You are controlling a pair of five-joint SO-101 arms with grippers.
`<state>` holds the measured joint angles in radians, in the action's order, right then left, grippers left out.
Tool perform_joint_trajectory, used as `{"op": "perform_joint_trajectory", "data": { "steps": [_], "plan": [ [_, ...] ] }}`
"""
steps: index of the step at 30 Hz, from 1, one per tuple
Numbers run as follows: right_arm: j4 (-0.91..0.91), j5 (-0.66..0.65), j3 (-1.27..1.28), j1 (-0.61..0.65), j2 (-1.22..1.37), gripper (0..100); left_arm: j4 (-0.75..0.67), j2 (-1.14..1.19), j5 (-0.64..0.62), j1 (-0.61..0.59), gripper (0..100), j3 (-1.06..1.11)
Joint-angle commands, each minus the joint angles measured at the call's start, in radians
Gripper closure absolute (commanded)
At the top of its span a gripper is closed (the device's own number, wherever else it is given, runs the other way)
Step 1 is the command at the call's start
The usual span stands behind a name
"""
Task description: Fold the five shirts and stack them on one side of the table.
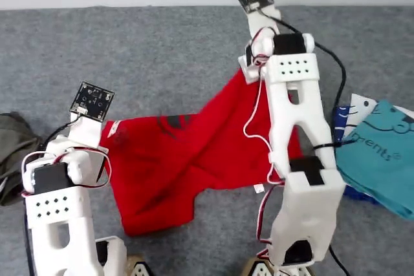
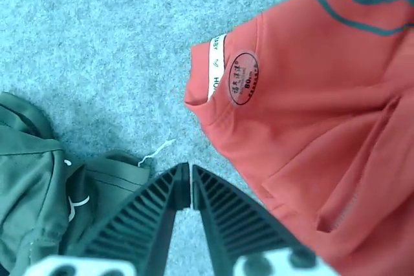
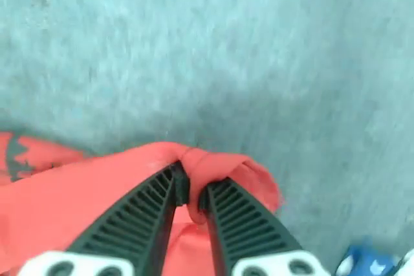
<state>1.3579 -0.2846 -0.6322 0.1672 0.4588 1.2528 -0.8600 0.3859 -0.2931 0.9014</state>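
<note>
Pinching a bunched fold of the red cotton shirt (image 1: 174, 166), the right gripper (image 3: 192, 189) has its black ribbed fingers almost together, with the cloth wedged between them at the shirt's far edge. The rest of the shirt lies crooked and partly doubled over on the grey felt-like table cover (image 1: 129, 50), between the two arms.

The left gripper (image 2: 191, 176) hangs over bare cover with its fingers closed tip to tip on nothing. The red shirt's labelled collar is on one side of it and a crumpled dark green shirt (image 2: 39, 185) on the other. A teal printed shirt (image 1: 378, 159) and a blue-and-white shirt (image 1: 349, 117) lie heaped at the right edge of the table.

The main risk, as I judge it, is the thin pinch. Only a small ridge of fabric sits between the right fingers, so a quick pull could let it slip out. With just one point held, any drag would likely slide the whole shirt and deepen its wrinkles instead of laying it flat. The left gripper must open before it can take the collar, and a careless descent could catch the green shirt just beside it.
</note>
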Motion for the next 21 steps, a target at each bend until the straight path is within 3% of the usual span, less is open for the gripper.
{"op": "perform_joint_trajectory", "data": {
  "steps": [1,12,21],
  "plan": [
    [-0.012,-0.052,-0.109,0.002,0.025,99.0,-0.017,-0.031,0.005,-0.009,98,-0.013],
    [-0.044,-0.058,-0.133,-0.018,0.068,99.0,-0.005,-0.031,0.008,-0.009,98,-0.019],
    [0.039,-0.063,-0.180,-0.042,-0.008,99.0,0.031,-0.021,0.008,-0.002,98,-0.208]
  ]
}}
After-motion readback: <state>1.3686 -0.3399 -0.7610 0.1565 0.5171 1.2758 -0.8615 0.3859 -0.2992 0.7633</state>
